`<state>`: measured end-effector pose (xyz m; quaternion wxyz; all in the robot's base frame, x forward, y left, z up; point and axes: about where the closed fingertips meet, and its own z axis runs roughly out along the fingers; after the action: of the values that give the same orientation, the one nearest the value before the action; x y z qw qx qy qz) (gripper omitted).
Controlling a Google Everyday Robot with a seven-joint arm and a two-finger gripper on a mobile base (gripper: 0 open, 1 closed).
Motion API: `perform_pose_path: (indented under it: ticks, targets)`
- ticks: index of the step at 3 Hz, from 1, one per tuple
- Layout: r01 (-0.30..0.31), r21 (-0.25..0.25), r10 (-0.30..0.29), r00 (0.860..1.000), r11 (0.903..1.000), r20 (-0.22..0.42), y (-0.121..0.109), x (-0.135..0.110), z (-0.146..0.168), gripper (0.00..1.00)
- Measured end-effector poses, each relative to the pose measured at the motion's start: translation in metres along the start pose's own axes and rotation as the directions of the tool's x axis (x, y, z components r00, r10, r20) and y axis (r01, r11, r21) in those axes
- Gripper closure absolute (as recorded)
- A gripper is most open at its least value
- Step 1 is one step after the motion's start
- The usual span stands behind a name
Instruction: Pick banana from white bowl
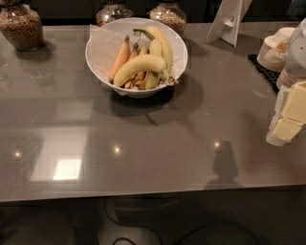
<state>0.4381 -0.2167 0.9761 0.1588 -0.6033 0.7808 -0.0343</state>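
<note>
Grey and glossy, the bench [143, 153] fills most of the view and shows ceiling lights as bright spots, so its surface looks slick. The white bowl [178, 45] stands toward 11 o'clock, well back from the near edge, with a paper liner [103, 40] rising at its 9 o'clock rim. The claw [289, 117] hangs at 3 o'clock, cut by the frame edge and well apart from the bowl. How far it is open cannot be told, and no banana is in it.

The task's fruit lies inside the bowl: a bunch of bananas piled together, with the front banana [138, 64] lying crosswise on top of the others, a long one [160, 40] curving along the 2 o'clock side and an orange-toned one [119, 58] toward 9 o'clock.

The likeliest trouble is the pile itself. The fruit overlaps and some may be joined at the stem, so a grip on one could drag its neighbours or lift the light bowl. A push on the rim could slide the bowl across the smooth bench toward the jars [112, 12] just behind it at 12 o'clock. The liner could snag and come up with the fruit. Soft, ripe skin may bruise or slip under a hard squeeze. On the way across, the arm passes near the stacked cups [275, 48] at 2 o'clock, which a careless swing could topple.
</note>
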Motion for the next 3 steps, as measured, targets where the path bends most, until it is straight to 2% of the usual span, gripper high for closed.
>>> perform_pose_path:
  ticks: [1, 2, 3]
  targets:
    - [0.000, 0.000, 0.000, 1.000, 1.0000, 0.000, 0.000, 0.000, 0.000, 0.00]
    - [0.007, 0.028, -0.009, 0.998, 0.9996, 0.056, -0.008, -0.016, 0.001, 0.00]
    - [0.021, 0.081, -0.035, 0.984, 0.9965, 0.172, -0.025, -0.063, 0.002, 0.00]
